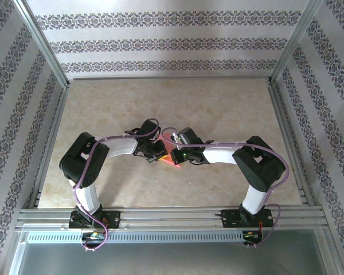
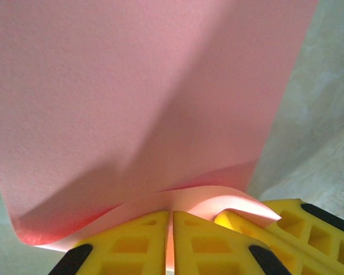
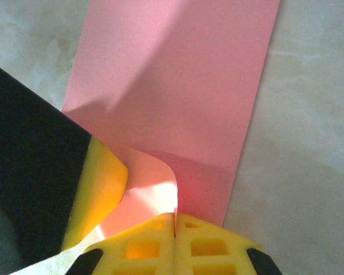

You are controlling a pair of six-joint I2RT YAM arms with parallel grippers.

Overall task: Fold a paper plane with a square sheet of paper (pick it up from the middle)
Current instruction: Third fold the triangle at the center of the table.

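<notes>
The square sheet of paper [image 1: 171, 157] sat near the middle of the marble-patterned table [image 1: 218, 109], in the narrow gap where the two arms met. From above it showed as a small pink-red wedge, brightest at its near edge.

In the right wrist view the square sheet of paper [image 3: 178, 74] showed as a tall strip. Its long axis ran away from the fingers and leaned slightly right. Its near end curled up off the table. In the left wrist view it [image 2: 132, 86] rose as a broad pink face with a soft crease shadow, its lower edge rolled towards the fingers. Whether it lay single or doubled over could not be told with confidence.

The left gripper [image 1: 159, 154] [image 2: 171, 216] had its yellow fingers pressed almost together, with pale pink paper in the slit between them. The right gripper [image 1: 179, 153] [image 3: 175, 217] was fully closed, pinching the curled near edge. The two grippers were just beside each other. One of the left gripper's fingers [image 3: 100, 183] rested against the paper next to the right one.
</notes>
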